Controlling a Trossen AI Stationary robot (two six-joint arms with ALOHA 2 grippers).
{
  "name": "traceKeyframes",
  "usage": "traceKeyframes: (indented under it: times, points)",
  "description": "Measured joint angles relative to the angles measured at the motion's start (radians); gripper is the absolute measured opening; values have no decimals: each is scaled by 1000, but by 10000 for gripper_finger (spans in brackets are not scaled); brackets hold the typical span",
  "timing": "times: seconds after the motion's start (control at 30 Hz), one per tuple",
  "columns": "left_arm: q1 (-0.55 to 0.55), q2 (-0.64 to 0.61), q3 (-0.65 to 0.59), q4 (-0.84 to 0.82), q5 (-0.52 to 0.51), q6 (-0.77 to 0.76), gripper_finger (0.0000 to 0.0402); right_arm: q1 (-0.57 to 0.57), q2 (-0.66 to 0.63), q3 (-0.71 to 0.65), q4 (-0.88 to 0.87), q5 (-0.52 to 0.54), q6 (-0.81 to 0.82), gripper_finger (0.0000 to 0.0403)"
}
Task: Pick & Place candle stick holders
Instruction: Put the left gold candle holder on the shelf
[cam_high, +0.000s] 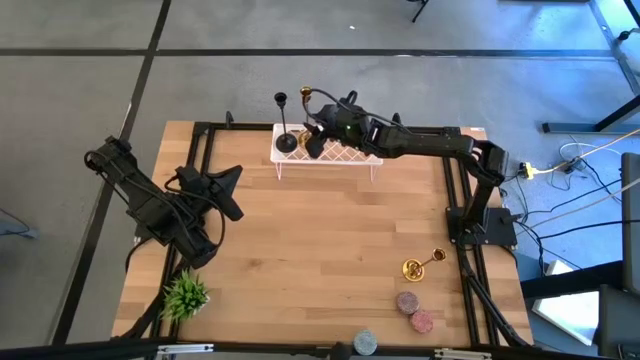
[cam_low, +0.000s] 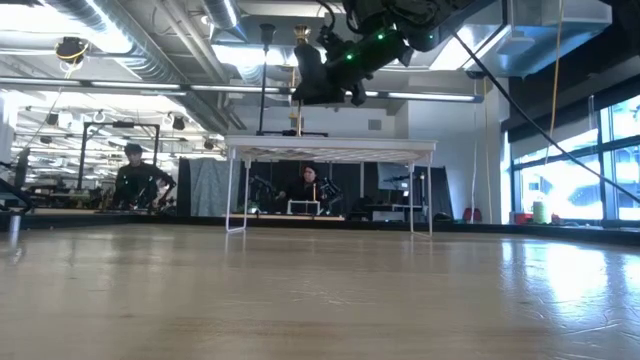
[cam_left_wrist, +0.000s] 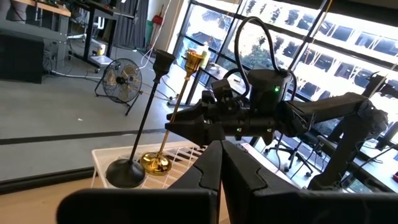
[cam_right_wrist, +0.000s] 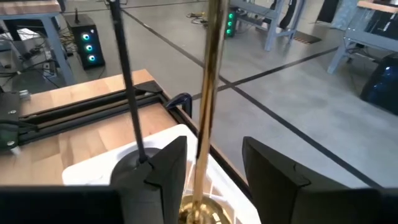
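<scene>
A white wire rack (cam_high: 340, 155) stands at the table's far edge. On it stand a black candle stick holder (cam_high: 286, 140) and, beside it, a gold one (cam_left_wrist: 155, 163), each upright on its round base. My right gripper (cam_right_wrist: 214, 174) is open, with one finger on either side of the gold holder's stem (cam_right_wrist: 208, 93), around its middle. A narrow gap shows on each side. A second gold holder (cam_high: 422, 264) stands upright near the table's right edge. My left gripper (cam_left_wrist: 221, 180) is shut and empty, held level above the table's left side.
A small green plant (cam_high: 185, 295) stands at the near left corner. Round pink and red discs (cam_high: 415, 310) and a grey one (cam_high: 365, 343) lie near the front right. Black frame rails run along the table's sides. People sit beyond the far edge (cam_low: 135, 175).
</scene>
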Motion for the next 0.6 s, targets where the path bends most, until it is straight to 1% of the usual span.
traceKeyframes:
  times: [0.13,0.47,0.6]
  points:
    - [0,0,0,0,0,0,2,-6,0,0,15,20,0,158]
    - [0,0,0,0,0,0,3,-10,0,0,55,20,0,158]
    - [0,0,0,0,0,0,1,-9,0,0,55,61,0,158]
